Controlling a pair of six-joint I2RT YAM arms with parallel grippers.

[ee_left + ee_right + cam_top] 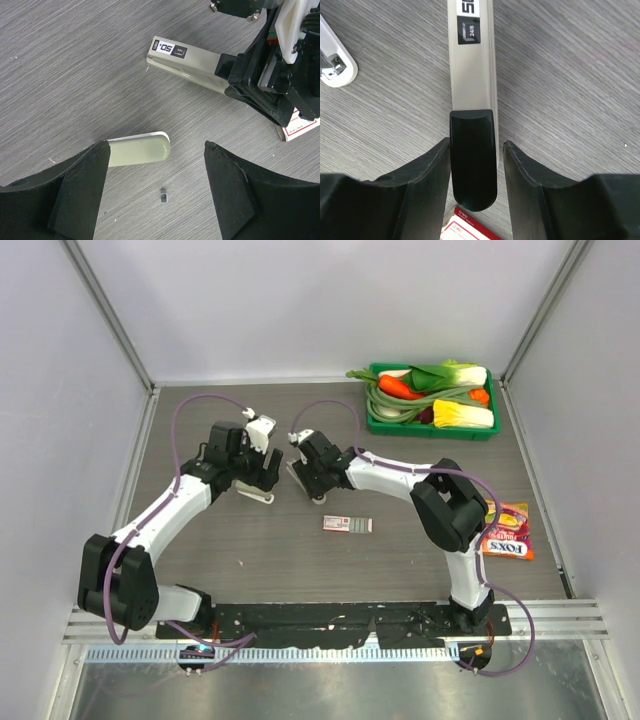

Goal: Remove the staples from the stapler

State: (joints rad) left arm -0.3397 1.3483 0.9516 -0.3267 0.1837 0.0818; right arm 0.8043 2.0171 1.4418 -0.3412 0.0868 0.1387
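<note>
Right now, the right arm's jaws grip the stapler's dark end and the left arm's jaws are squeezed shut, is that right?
Not quite: the left arm's jaws stand wide open, as the left wrist view shows. The right arm's jaws are still closing around the dark end of the stapler.

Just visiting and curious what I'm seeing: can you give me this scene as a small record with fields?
left tool: open, spread above the pale rounded stapler piece with a white base
right tool: closing around the black end of the long beige-grey stapler bar labelled "50"
staples: one tiny silvery metal bit, loose on the grey wood-grain table beside the pale piece
elsewhere: flat pink-and-white box mid-table; green plastic tray of vegetables, far right corner; orange sweets bag, right side
</note>
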